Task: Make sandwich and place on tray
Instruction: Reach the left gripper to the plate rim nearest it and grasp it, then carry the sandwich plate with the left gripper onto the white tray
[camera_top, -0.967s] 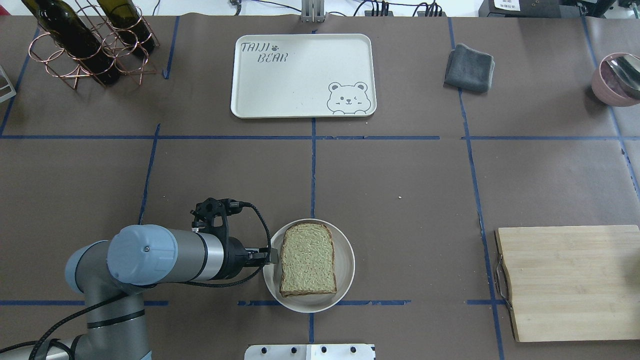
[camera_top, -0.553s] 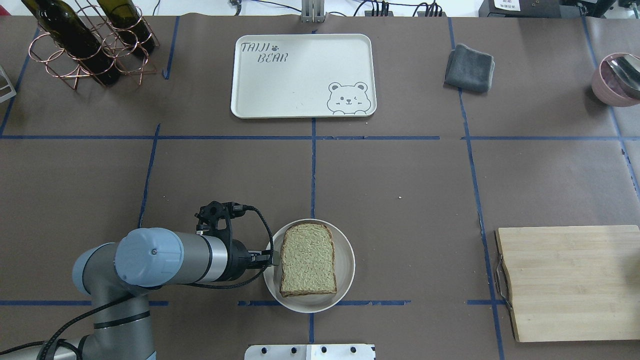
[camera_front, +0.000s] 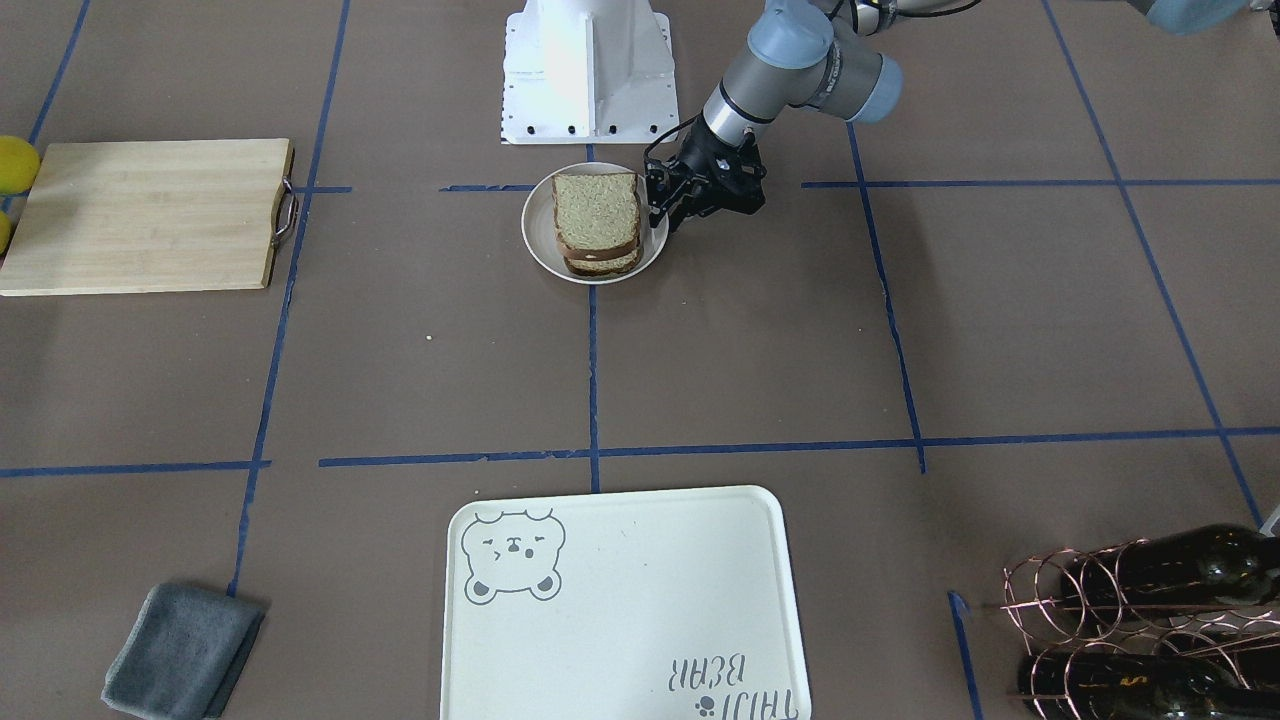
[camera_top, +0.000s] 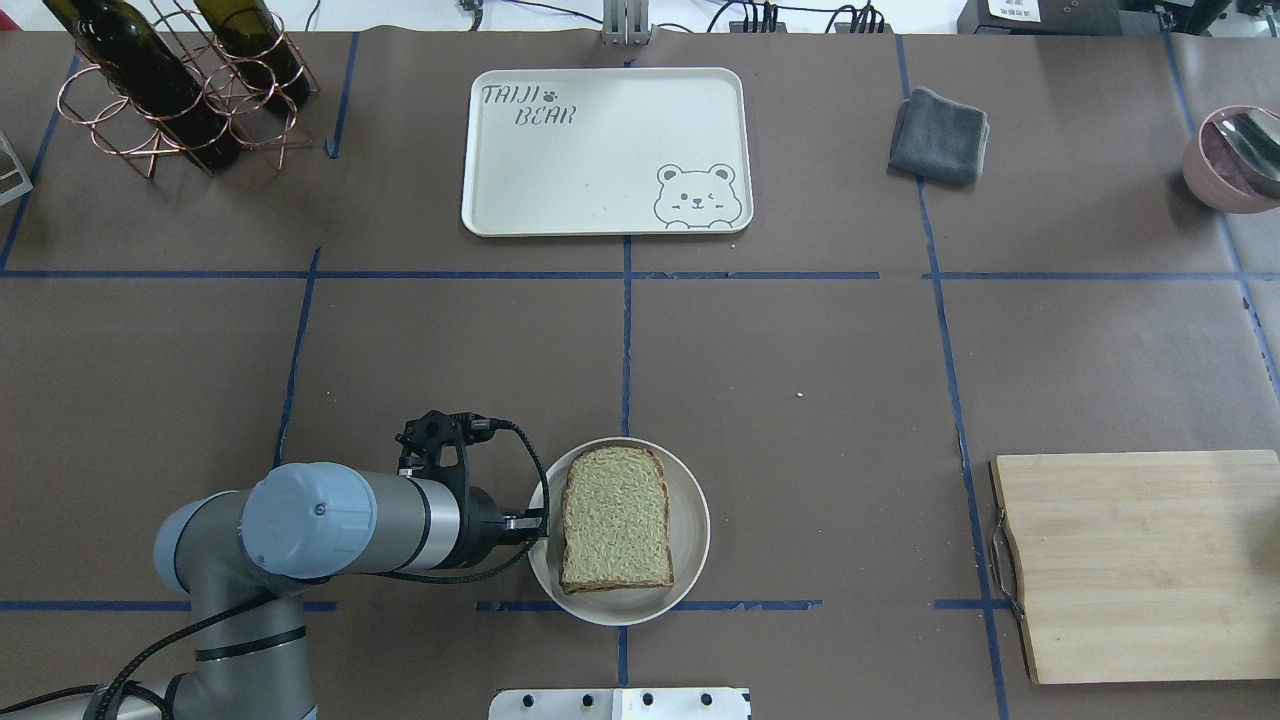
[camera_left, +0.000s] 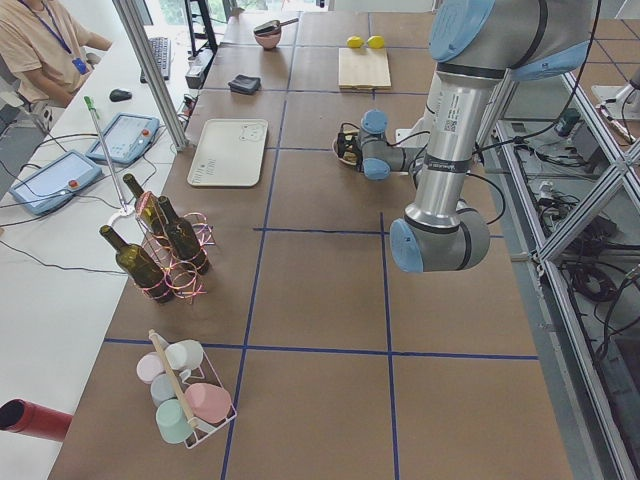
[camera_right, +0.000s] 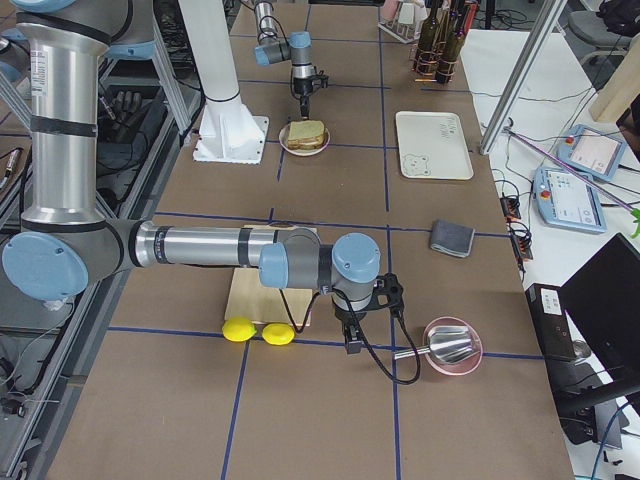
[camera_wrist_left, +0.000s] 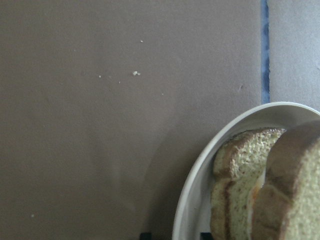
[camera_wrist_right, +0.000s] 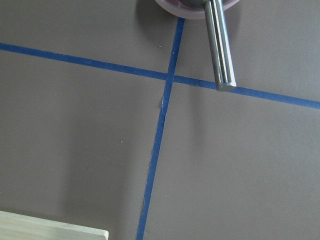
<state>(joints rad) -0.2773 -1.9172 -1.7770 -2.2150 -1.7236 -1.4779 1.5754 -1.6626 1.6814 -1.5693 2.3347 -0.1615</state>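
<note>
The sandwich (camera_top: 615, 530), two brown-crusted slices with a white layer between them, lies on a round white plate (camera_top: 692, 545) near the robot's base. It also shows in the front view (camera_front: 597, 222) and the left wrist view (camera_wrist_left: 250, 190). My left gripper (camera_top: 537, 521) is low at the plate's left rim and closing. Its dark fingertips (camera_wrist_left: 146, 234) stand on either side of the rim (camera_wrist_left: 186, 210). The cream tray (camera_top: 600, 150) with the bear drawing sits empty at the far middle. My right gripper (camera_right: 352, 345) hangs near a pink bowl; I cannot tell whether it is open or shut.
A wooden cutting board (camera_top: 1140, 565) lies at the right. A grey cloth (camera_top: 938, 135) sits right of the tray. A wire rack with wine bottles (camera_top: 170, 90) stands far left. A pink bowl with a metal scoop (camera_top: 1235, 155) is at the far right. Two lemons (camera_right: 255, 330) lie beside the board.
My left arm has shifted a little to the right and nearer the table's front edge, bringing the gripper down onto the plate's left rim. The sandwich and plate have not moved.
</note>
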